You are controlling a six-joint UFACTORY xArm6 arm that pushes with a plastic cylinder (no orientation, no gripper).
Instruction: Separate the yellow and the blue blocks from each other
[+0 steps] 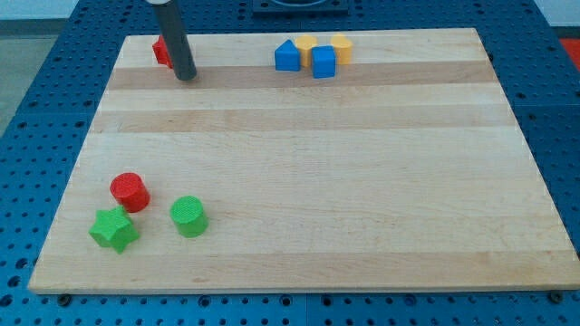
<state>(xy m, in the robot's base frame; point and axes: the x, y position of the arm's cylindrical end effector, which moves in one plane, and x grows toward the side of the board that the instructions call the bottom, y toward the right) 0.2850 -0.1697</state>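
Two blue blocks and two yellow blocks sit bunched at the view's top centre. A blue block with a peaked top (287, 56) is on the left, a blue cube (323, 62) is right of it. A yellow block (305, 43) lies behind and between them, and a yellow cylinder (342, 47) is at the right, touching the blue cube. My tip (187, 76) rests on the board at the view's top left, well left of this cluster, next to a red block (162, 51) that the rod partly hides.
A red cylinder (130, 191), a green star (114, 229) and a green cylinder (188, 215) sit near the view's bottom left. The wooden board (308, 181) lies on a blue perforated table (36, 91).
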